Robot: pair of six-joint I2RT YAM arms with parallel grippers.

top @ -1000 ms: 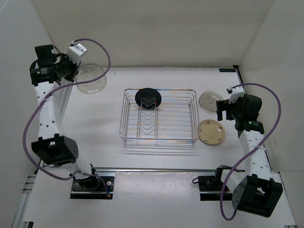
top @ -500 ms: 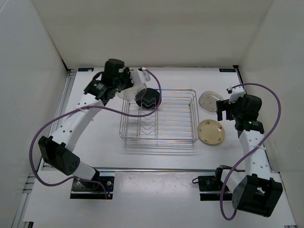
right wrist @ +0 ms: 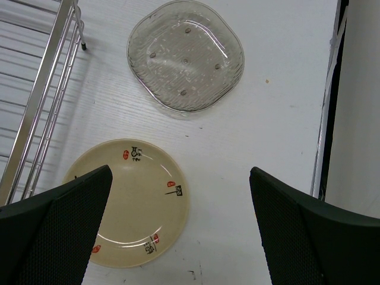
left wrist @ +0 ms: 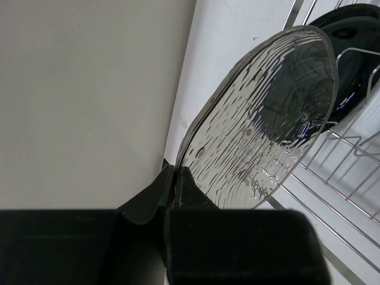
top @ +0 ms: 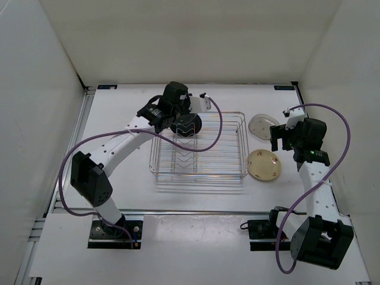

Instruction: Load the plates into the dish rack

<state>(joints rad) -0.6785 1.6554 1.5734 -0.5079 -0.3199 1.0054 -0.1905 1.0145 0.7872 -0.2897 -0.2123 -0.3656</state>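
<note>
Left arm [top: 119, 145] reaches far forward with left tool [left wrist: 175, 181] pinched tight; right tool [right wrist: 181, 172] points more level than down, jaws spread wide.

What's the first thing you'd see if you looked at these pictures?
The left claw pinches a clear plate on edge at the rack's far end, next to the black plate standing in it. Right of the rack, a tan plate and another clear plate lie flat on the table below the open right claw.
</note>
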